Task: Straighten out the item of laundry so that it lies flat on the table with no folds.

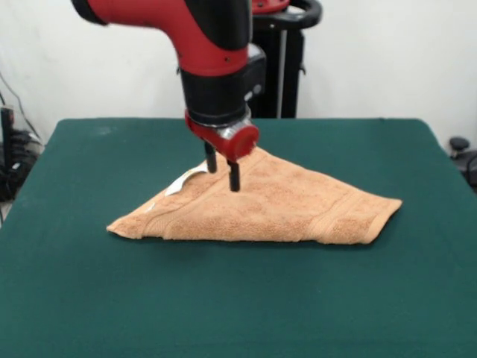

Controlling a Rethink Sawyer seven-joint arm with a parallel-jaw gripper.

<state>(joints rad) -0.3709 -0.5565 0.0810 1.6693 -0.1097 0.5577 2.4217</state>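
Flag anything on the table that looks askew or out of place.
The towel is folded over into a rough triangle instead of lying flat, its white tag sticking out at the left. The claw sits open at its peak.

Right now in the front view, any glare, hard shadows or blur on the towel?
Front view: lighting soft and even, no glare; towel sharp, terry and band stripes readable, only a thin shadow along its near edge on the table; gripper sharp, no motion blur.

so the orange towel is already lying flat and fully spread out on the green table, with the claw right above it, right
Not quite. The front view shows the towel folded over into a rough triangle, not flat and spread out, with a white tag sticking out at its far edge. The rest holds: it lies on the green table, and the claw is right above it.
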